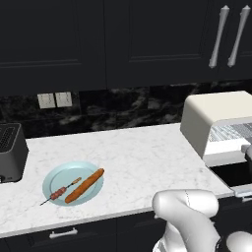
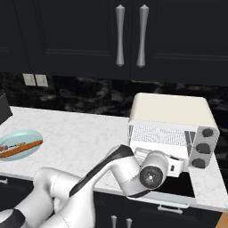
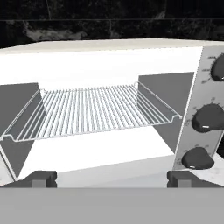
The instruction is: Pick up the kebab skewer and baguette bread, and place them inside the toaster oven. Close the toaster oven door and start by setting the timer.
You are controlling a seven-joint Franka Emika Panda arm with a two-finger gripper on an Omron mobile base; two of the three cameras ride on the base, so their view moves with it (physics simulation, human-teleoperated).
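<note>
Two food items, kebab skewer [image 1: 61, 191] and baguette bread [image 1: 84, 185], side by side on blue plate [image 1: 55, 178], well left of toaster oven [image 2: 171, 110]. Gripper [image 3: 111, 179] spread wide, holding nothing, facing wire rack [image 3: 92, 111] over lowered toaster oven door [image 2: 178, 186].

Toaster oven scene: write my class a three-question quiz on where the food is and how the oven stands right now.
1. True or false: the kebab skewer and baguette bread lie on the blue plate.
2. The toaster oven door is: A) shut B) folded down open C) missing.
3. What lies on the wire rack inside the toaster oven?

Key:
1. True; they lie side by side on it.
2. B; the hand view looks straight into the oven.
3. Nothing; the rack is bare, and the gripper faces it with jaws wide and nothing between them.
</note>
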